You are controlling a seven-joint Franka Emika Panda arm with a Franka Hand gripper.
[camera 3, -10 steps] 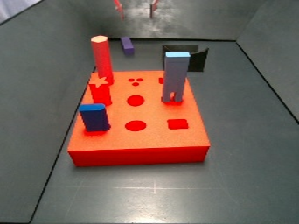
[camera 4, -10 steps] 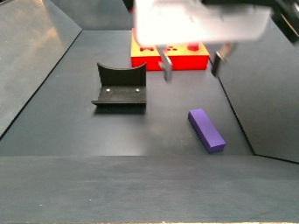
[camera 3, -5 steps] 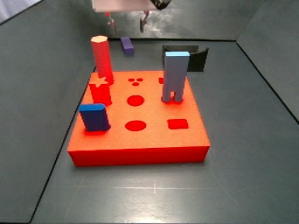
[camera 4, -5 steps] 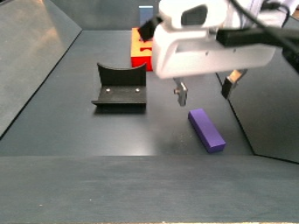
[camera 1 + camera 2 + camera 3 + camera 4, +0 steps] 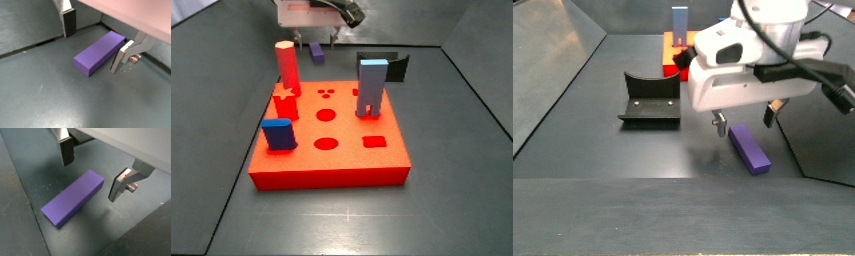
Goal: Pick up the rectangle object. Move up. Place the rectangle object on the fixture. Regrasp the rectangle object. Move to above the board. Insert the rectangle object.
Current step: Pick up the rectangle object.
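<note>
The rectangle object is a dark purple bar lying flat on the dark floor, seen in both wrist views (image 5: 99,52) (image 5: 72,199) and in both side views (image 5: 750,148) (image 5: 315,48). My gripper (image 5: 744,124) is open and low over the bar's end nearer the board. It also shows in the side view from the board's front (image 5: 318,40). In both wrist views the silver fingers (image 5: 69,22) (image 5: 66,150) stand one on each side of the bar without touching it. The black fixture (image 5: 651,100) (image 5: 385,66) stands empty beside the board (image 5: 331,160).
On the red-orange board stand a tall red cylinder (image 5: 287,64), a grey-blue two-legged block (image 5: 372,88) and a short blue block (image 5: 278,133). Dark sloping walls (image 5: 567,60) enclose the floor. The bar lies close to one wall (image 5: 814,140).
The gripper has come down from high above to just over the purple bar, its fingers still open. The bar, fixture and board have not moved.
</note>
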